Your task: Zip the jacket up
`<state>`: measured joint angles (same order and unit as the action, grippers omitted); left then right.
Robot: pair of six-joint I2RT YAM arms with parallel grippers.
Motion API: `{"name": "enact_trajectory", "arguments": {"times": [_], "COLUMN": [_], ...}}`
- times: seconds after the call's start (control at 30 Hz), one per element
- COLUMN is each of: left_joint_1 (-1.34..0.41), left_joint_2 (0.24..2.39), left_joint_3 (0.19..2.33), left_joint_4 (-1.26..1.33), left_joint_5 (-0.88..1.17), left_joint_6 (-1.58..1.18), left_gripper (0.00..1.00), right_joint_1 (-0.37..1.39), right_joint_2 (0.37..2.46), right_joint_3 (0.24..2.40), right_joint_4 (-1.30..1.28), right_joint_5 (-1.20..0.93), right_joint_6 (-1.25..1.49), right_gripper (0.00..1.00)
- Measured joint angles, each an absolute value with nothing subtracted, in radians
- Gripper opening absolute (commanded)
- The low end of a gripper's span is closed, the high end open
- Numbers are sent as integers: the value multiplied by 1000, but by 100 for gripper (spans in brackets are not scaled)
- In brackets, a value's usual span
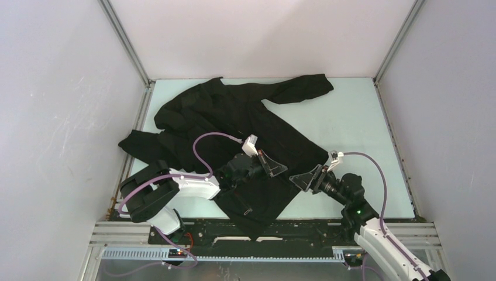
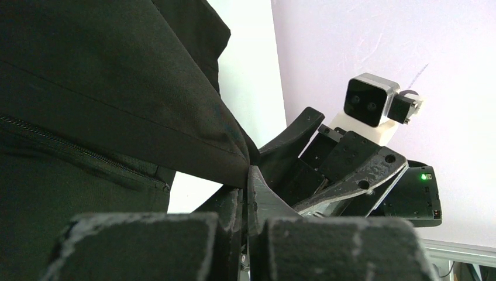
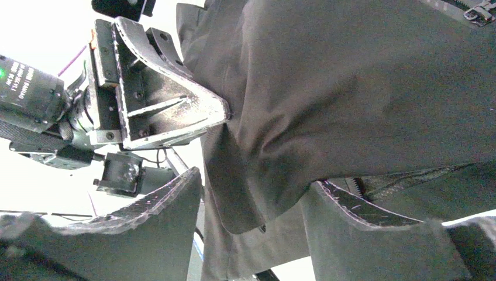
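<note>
At table's (image 1: 351, 117) near edge, left hand (image 3: 225, 112) clenched on jacket (image 1: 234, 111) edge, right hand (image 3: 255, 181) released

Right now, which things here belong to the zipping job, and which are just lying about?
For the job:
jacket
left fingers, pinching its edge
right fingers, open, fabric between them

Just there:
table
purple cables
walls
</note>
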<state>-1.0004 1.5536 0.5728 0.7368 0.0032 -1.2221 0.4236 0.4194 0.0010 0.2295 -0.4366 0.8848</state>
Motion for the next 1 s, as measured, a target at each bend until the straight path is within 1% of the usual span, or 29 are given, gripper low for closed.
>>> {"name": "enact_trajectory", "arguments": {"times": [0.07, 0.1, 0.17, 0.2, 0.37, 0.57, 0.7, 0.87, 1.0], "left_joint_1": [-1000, -1000, -1000, -1000, -1000, -1000, -1000, -1000, -1000], "left_joint_2": [1554, 1554, 1554, 1554, 1554, 1554, 1554, 1554, 1552], "left_joint_3": [573, 573, 573, 573, 573, 573, 573, 573, 573], "left_joint_4": [737, 737, 737, 737, 737, 737, 737, 737, 737], "left_joint_5": [3, 3, 3, 3, 3, 3, 4, 4, 3], "left_joint_6": [-1222, -1222, -1222, -1222, -1222, -1222, -1222, -1222, -1222], "left_gripper": [0, 0, 0, 0, 0, 0, 0, 0, 0], "right_joint_1": [419, 419, 418, 417, 419, 445, 504, 583, 587], "right_joint_2": [439, 447, 456, 456, 442, 463, 513, 554, 544], "right_joint_3": [1, 1, 1, 1, 1, 1, 1, 1, 1], "right_joint_4": [255, 269, 292, 302, 310, 290, 289, 276, 266], "right_joint_5": [-441, -442, -449, -457, -499, -492, -453, -370, -322], "right_joint_6": [902, 909, 913, 911, 862, 815, 794, 778, 780], "right_gripper": [65, 69, 81, 84, 87, 83, 81, 74, 67]}}
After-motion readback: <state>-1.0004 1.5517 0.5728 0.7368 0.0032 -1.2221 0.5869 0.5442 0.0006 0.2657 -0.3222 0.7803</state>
